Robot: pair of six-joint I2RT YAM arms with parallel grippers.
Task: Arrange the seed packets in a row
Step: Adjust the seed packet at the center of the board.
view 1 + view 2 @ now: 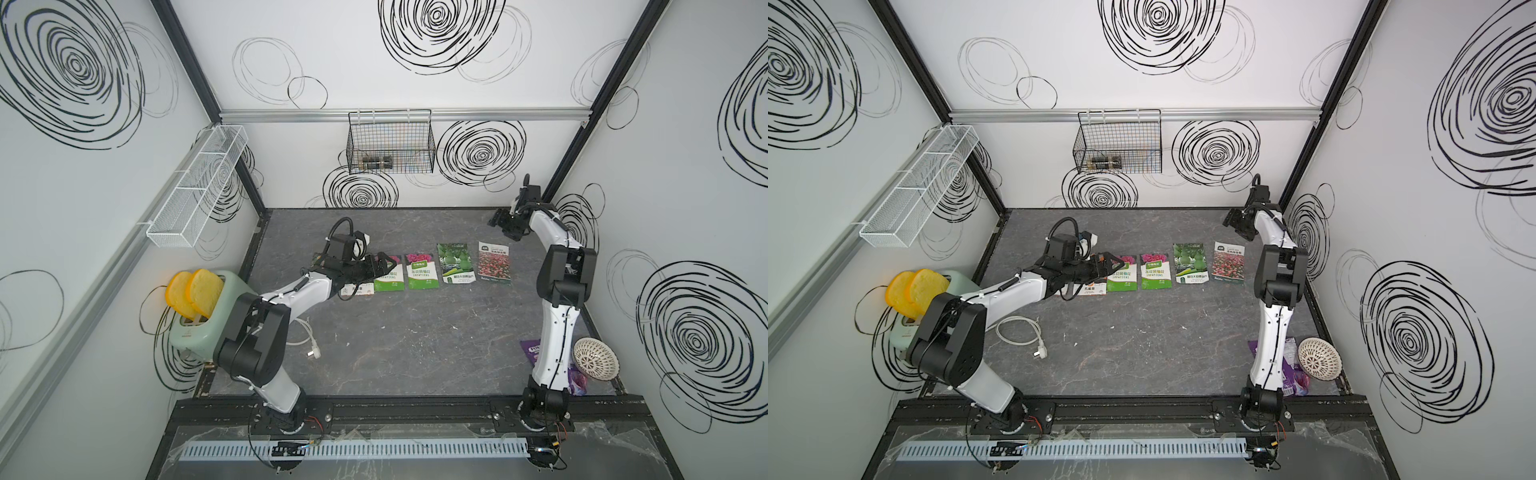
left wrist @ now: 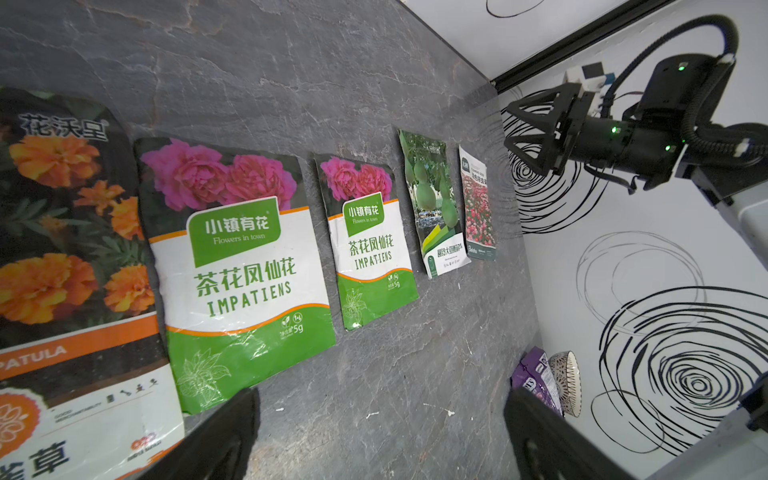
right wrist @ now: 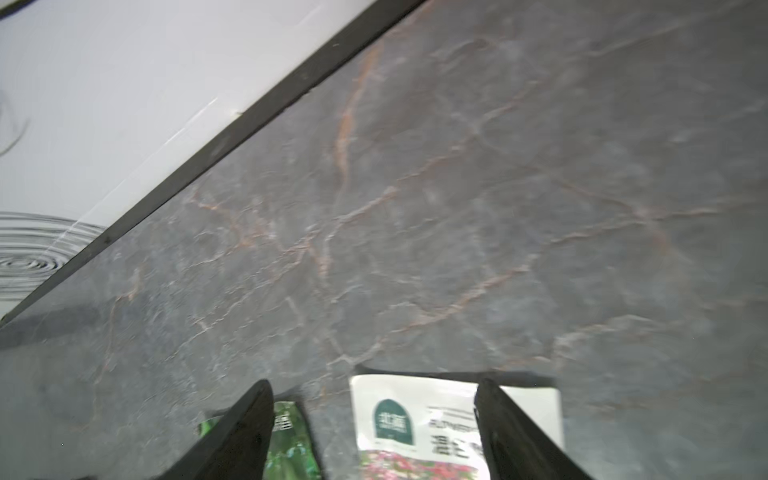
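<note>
**Left gripper open over the row's left end**

Across the table [image 1: 415, 340] lie the orange packet [image 2: 70, 249], first impatiens packet [image 2: 241, 266], second impatiens packet [image 2: 370, 245], gourd packet [image 1: 456, 262] and red packet [image 1: 493, 262]. All lie flat, with their long axes running front to back.

The left gripper [image 2: 380, 399] is spread and empty. It points along the row, above the seam between the orange packet and the first impatiens packet, so this arm is the nearer one to that end.

The right gripper [image 3: 374, 388], also spread and empty, hangs just beyond the red packet's far edge.

In both top views the left arm covers most of the orange packet. I cannot tell whether a sixth packet lies beneath it.
</note>
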